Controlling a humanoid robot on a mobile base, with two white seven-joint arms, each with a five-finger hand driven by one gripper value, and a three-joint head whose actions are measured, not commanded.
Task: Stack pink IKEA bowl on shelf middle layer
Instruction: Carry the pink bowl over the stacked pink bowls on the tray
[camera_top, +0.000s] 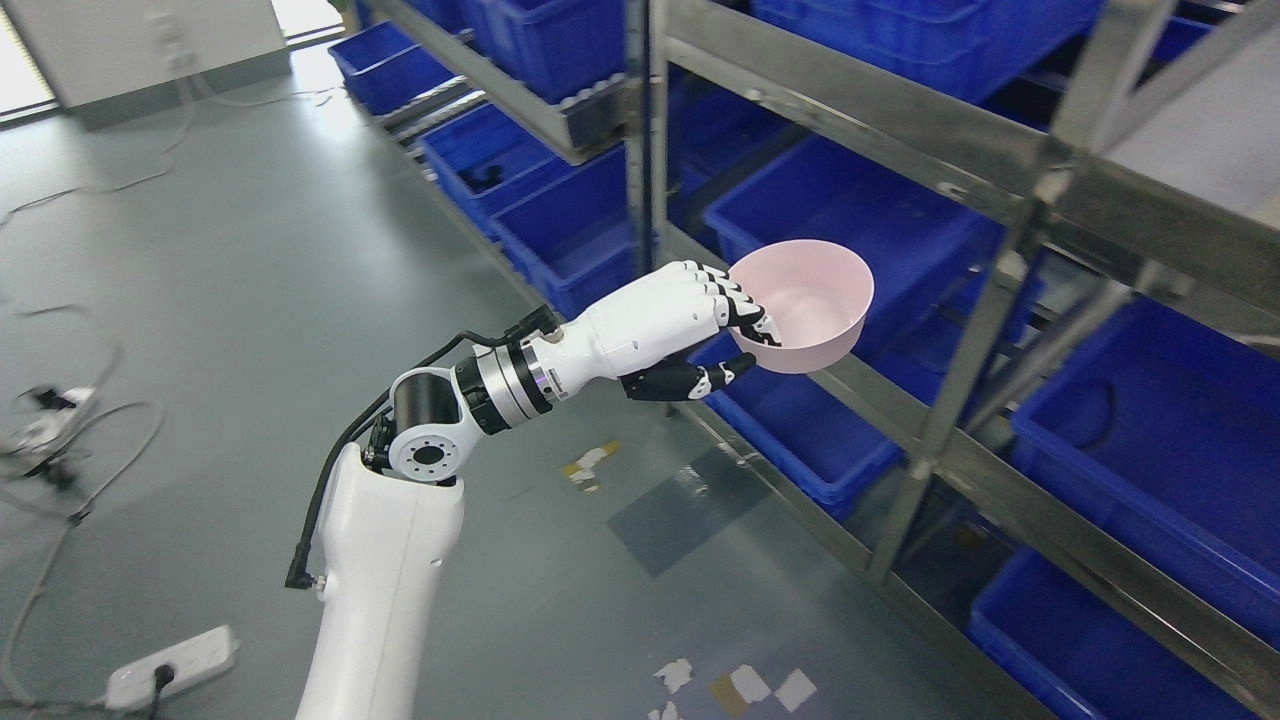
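Left hand (690, 330) clamped on near rim of pink bowl (805, 305): fingers (735, 300) hooked over the rim, thumb under the wall. Bowl tilted, empty, held in the air at front edge of metal shelf (960, 390), just before a blue bin (850, 215) on the middle layer. That bin's contents hidden behind the bowl. Lower bins cut off by frame. Open grey floor (250, 260) to the left; power strip (170, 668) bottom left.

I can't read any words, numbers or signs here. The pink bowl (808, 305), the blue bins (1150, 440) and the metal shelf (960, 390) show no writing. The paper scraps (735, 685) on the floor look blank.
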